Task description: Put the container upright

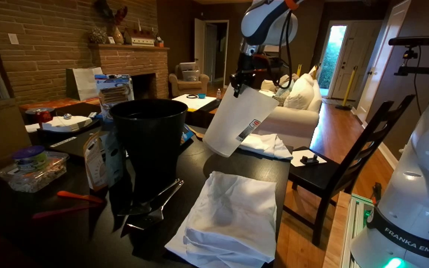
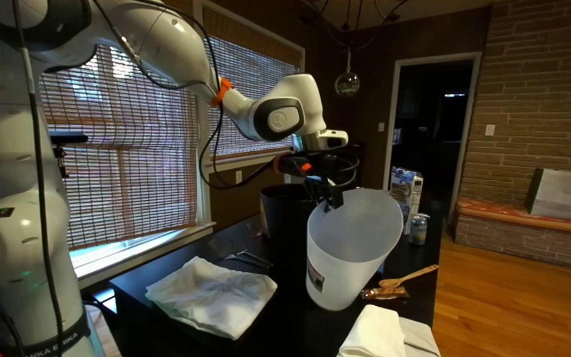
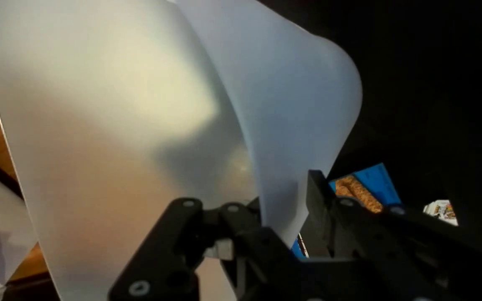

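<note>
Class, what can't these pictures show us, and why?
Print on the label of the container: too small in both exterior views.
Bottom inside the black bin: hidden by its wall in both exterior views.
Brown bag, left part: cut off by the edge in an exterior view.
Small patterned object: too blurred to name, wrist view.

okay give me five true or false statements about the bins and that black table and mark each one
1. The black fingers hold the tall white translucent plastic bin at its rim. True.
2. The white bin stands upright. False: it is tilted.
3. The round black bin stands upright on the black table. True.
4. The white bin's side is plain. False: it bears a small rectangular label.
5. A light-brown wooden spoon lies on the table. True.
</note>
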You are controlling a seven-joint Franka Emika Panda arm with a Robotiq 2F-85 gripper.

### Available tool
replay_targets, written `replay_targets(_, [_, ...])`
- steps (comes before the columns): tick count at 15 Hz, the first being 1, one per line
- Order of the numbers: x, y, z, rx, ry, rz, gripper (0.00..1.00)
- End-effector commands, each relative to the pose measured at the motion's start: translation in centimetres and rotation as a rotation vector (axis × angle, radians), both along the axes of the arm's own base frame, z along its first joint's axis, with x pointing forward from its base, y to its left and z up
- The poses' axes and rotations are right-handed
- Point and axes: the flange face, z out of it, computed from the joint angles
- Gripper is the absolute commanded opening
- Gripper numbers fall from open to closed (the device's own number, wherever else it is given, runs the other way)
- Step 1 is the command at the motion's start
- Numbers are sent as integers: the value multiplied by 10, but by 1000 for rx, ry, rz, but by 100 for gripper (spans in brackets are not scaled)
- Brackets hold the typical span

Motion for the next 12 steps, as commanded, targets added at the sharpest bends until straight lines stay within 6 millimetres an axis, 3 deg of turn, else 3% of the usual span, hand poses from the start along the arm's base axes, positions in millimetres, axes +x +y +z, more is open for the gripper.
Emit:
replay_targets(1, [-20, 19, -11, -118, 26, 142, 4])
replay_targets(12, [-44, 82, -18, -270, 93, 505, 4])
